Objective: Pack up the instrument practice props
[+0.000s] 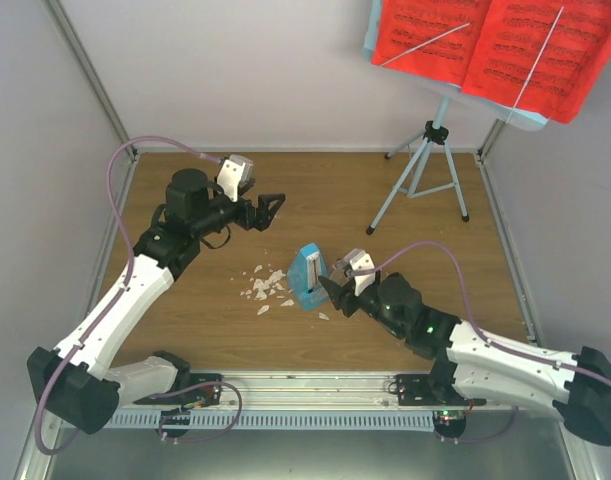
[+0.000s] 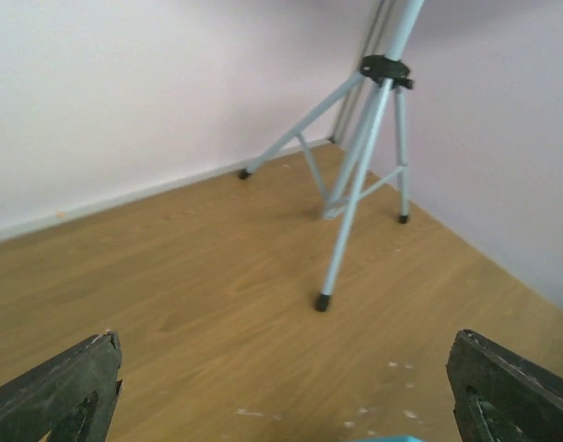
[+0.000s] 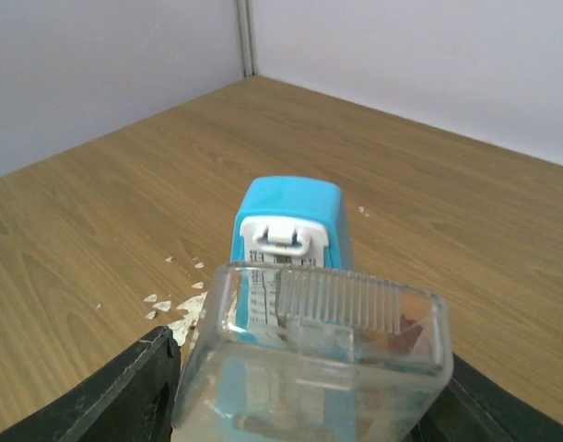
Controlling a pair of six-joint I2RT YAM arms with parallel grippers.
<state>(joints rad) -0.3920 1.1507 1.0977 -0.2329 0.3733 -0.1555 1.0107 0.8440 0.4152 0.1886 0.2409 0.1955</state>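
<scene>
Top external: left gripper (image 1: 272, 206) is held spread wide above the table (image 1: 210, 335). Right gripper (image 1: 335, 287) is clamped on clear piece (image 3: 313, 354), just beside small blue box (image 1: 307, 277), mid-table. Music stand (image 1: 425, 165) is set far right, red pages (image 1: 495, 45) mounted.

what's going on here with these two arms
The right claw is shut on a clear plastic piece, held right beside the small blue box on the table. The left claw is open and empty, pointing toward the music stand, which stands in the far corner with the red pages on it.
</scene>
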